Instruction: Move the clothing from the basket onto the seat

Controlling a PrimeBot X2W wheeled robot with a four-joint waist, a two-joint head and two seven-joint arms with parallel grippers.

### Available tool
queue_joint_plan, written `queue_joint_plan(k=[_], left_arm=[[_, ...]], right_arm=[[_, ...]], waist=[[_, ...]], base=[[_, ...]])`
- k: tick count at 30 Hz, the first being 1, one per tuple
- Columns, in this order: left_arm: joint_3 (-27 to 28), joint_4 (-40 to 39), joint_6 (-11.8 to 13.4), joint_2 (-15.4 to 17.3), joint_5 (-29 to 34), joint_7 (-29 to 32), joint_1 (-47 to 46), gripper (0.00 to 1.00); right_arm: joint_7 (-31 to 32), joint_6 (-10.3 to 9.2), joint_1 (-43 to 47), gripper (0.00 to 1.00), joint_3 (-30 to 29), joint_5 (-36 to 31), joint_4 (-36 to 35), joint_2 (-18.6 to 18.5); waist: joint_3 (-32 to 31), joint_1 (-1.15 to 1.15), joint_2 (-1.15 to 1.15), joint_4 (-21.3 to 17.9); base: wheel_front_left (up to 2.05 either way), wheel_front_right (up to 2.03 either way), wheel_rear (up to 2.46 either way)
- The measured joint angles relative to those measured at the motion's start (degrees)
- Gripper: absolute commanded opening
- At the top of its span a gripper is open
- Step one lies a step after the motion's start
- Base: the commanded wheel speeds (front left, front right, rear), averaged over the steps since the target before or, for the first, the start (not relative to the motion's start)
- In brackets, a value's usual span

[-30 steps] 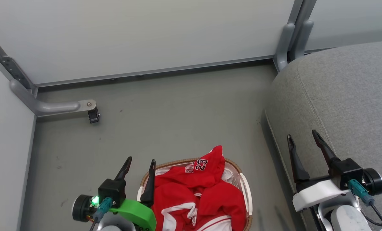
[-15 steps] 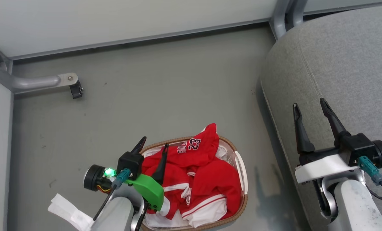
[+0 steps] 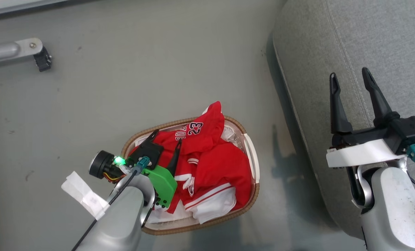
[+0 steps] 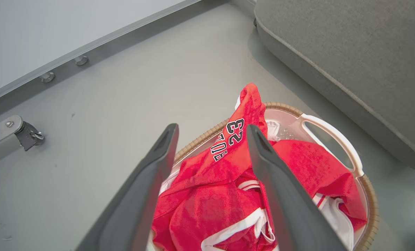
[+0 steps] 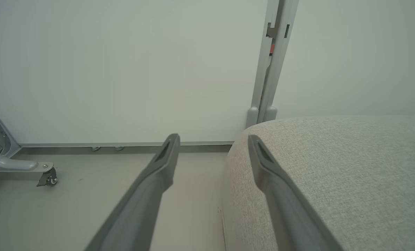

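Likely light and limp, the clothing (image 3: 211,167) heaped in the basket (image 3: 253,157) is best pinched at its raised "23" fold by the far rim, where the left gripper (image 3: 167,136) points, spread wide.

1. The left gripper (image 3: 168,136) has 2 long black fingers that narrow to thin tips. They sit on a black block with a bright green plastic bracket (image 3: 164,183).
2. Beside this block is a black round housing (image 3: 97,164) with a small green light (image 3: 118,160) and orange and yellow wires.
3. A teal plug (image 3: 144,162) with a black cable leads to the silver-grey left forearm (image 3: 120,216), which has a white paper tag (image 3: 83,195) at its left side.
4. The right gripper (image 3: 349,72) has the same fingers, but a white bracket (image 3: 362,157).
5. The right forearm (image 3: 392,209) is pale grey with many small dark specks.
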Motion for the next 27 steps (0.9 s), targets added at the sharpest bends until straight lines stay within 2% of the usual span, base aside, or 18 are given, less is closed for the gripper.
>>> queue_joint_plan(k=[17,27], left_arm=[[-2.8,16.9,-0.2,1.0,2.7,0.0,-13.1,1.0],[-3.9,21.1,0.0,1.4,2.7,0.1,-18.2,1.0]], right_arm=[[0.0,0.0,-5.8,1.0,1.4,2.0,-5.0,0.0],[0.0,0.0,-7.6,1.0,2.9,2.6,-5.6,0.0]], waist=[[13.5,0.0,0.0,-4.3],[18.7,0.0,0.0,-6.4]], base=[[0.0,0.0,0.0],[0.0,0.0,0.0]])
